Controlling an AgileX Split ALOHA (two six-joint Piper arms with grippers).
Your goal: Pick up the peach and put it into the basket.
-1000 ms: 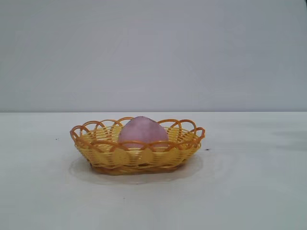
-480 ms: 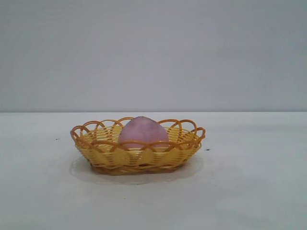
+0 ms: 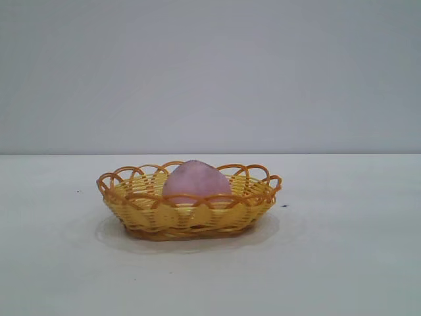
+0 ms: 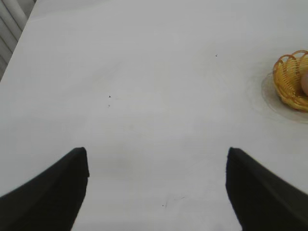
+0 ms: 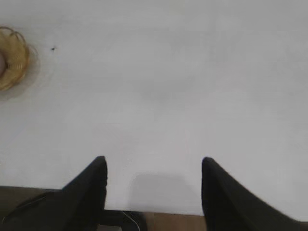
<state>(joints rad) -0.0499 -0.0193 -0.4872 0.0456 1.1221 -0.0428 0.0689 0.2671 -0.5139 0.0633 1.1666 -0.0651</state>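
Dusty pink peach [image 3: 196, 180], inside yellow wicker basket [image 3: 151, 212]

A bare test bench in a lab or studio: a plain matte white tabletop [image 3: 342, 263] runs up to a blank pale grey wall [image 3: 210, 72]. In the left wrist view, pale ribbed slats [image 4: 10, 21] lie well beyond the dark fingers [image 4: 53, 192], past the table's edge.
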